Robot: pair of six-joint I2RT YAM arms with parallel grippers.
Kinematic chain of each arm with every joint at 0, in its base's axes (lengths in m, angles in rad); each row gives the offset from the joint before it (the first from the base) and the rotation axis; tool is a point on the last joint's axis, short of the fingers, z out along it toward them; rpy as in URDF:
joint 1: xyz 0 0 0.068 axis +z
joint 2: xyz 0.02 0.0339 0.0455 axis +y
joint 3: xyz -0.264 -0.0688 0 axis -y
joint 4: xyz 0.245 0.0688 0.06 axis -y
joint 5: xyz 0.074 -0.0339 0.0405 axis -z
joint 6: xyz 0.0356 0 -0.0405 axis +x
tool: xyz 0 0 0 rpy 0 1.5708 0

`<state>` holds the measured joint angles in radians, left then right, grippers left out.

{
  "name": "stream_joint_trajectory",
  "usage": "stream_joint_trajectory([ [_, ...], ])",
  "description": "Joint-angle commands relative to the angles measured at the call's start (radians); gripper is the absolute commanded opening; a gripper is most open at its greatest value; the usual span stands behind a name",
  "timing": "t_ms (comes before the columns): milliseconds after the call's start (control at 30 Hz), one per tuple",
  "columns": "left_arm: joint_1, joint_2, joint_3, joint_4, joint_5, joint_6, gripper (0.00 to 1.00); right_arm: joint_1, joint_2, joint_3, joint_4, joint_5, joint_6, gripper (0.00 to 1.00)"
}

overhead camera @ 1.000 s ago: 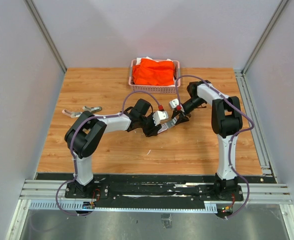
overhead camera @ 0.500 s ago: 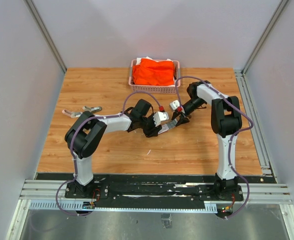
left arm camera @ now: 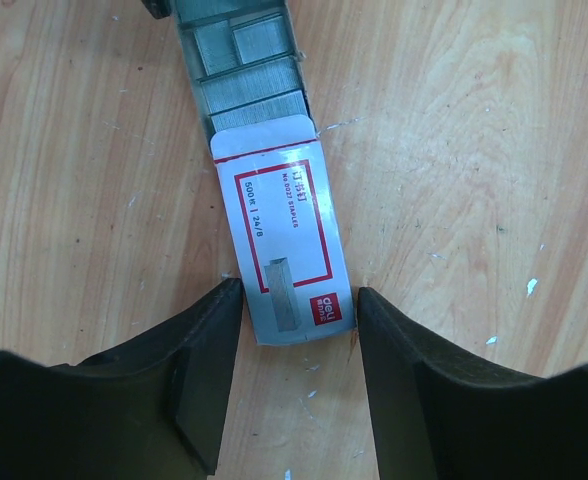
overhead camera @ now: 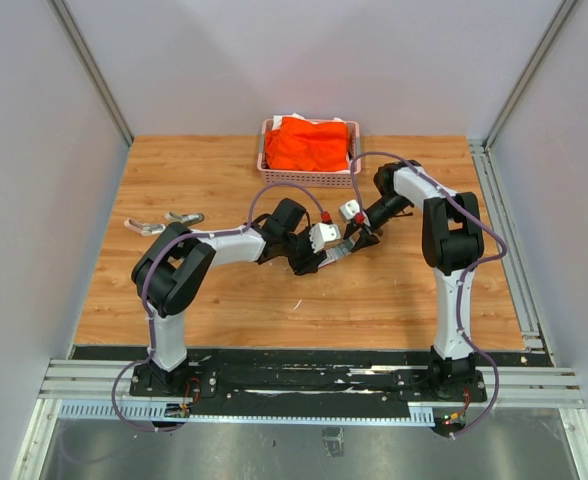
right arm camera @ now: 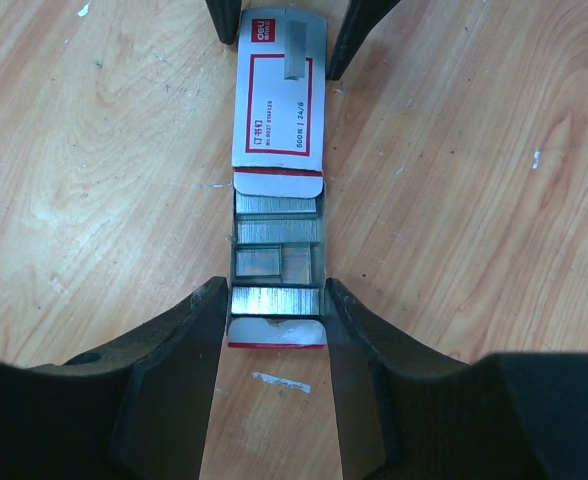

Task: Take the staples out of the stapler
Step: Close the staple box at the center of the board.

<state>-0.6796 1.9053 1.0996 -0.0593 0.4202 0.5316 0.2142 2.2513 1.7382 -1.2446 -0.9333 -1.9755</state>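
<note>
Right gripper (right arm camera: 274, 290) clamps the staple box (right arm camera: 277, 110) at its open end, staples (right arm camera: 277, 232) exposed; left gripper (left arm camera: 299, 290) brackets the other end, grip indeterminable

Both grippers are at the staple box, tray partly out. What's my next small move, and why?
Likely draw the sleeve a bit further off with the left gripper, whose fingers flank it, while the right gripper pins the tray end. The staples show in the open half, but the sleeve covers the rest.
</note>
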Motion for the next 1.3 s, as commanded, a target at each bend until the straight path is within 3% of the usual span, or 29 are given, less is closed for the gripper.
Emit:
stream_joint_trajectory([
  [0,-0.014,0.054,-0.01,-0.086,-0.041,0.025,0.55,0.008,0.024,0.035,-0.042,-0.015,-0.021,0.46],
  [300,-0.017,0.057,-0.006,-0.09,-0.045,0.025,0.53,0.013,0.033,0.048,-0.041,-0.004,-0.008,0.46],
  [767,-0.018,0.06,-0.005,-0.088,-0.047,0.022,0.55,-0.02,0.04,0.045,0.0,0.054,0.032,0.64],
  [1067,-0.018,0.059,-0.015,-0.07,-0.039,0.004,0.55,-0.002,0.049,0.049,0.024,0.086,0.059,0.64],
  [1267,-0.018,0.057,-0.024,-0.054,-0.04,-0.01,0.54,0.017,0.058,0.05,0.035,0.132,0.074,0.53],
])
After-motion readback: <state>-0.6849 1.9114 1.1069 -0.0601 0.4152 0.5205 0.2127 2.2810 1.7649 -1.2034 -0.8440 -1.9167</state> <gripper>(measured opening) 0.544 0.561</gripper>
